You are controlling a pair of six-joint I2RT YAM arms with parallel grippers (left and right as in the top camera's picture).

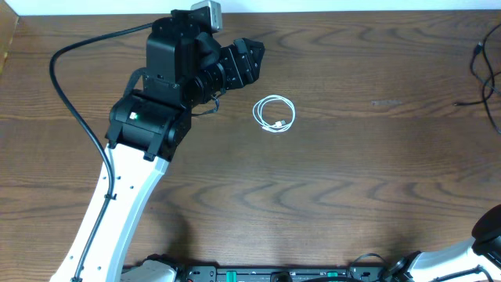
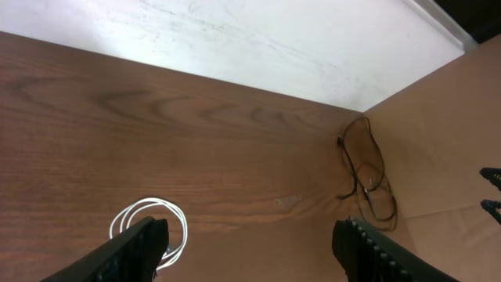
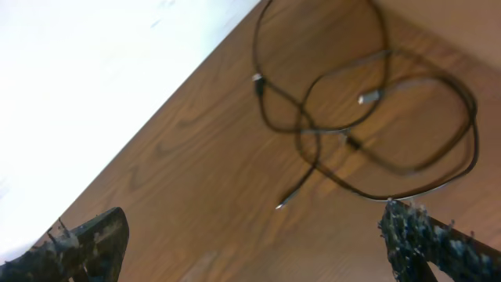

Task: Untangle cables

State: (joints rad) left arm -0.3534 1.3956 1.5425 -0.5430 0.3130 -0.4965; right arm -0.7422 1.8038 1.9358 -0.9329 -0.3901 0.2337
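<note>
- Cables, two of them, lie well apart on the brown wooden table (image 1: 352, 196), and we see no place where one touches the other
- The white cable (image 1: 277, 127) is a small round coil near the middle of the table in the overhead view; its plug ends are too small for us to make out clearly
- From the left wrist camera the white cable (image 2: 149, 204) sits at the bottom left, and one dark finger (image 2: 141, 247) covers its lower part, so that part of the loop is hidden from us
- The black cable (image 3: 350, 141) lies in loose, crossing loops toward the far right of the table; the right wrist camera shows it best, slightly blurred, with a small silvery plug inside one loop
- In the overhead view the black cable (image 1: 487, 78) is cut off by the right edge of the frame, and only a few strands show
- The left gripper (image 2: 250, 258) hovers above the table with its jaws partly open and nothing between them; from overhead the arm's bulky black housing hides most of it
- The right gripper (image 3: 258, 251) has its jaws spread wide and empty, and only the two finger ends show in the bottom corners of its camera view
- From overhead, only a piece of the right arm (image 1: 489, 231) shows at the bottom right corner, and its gripper is out of frame
</note>
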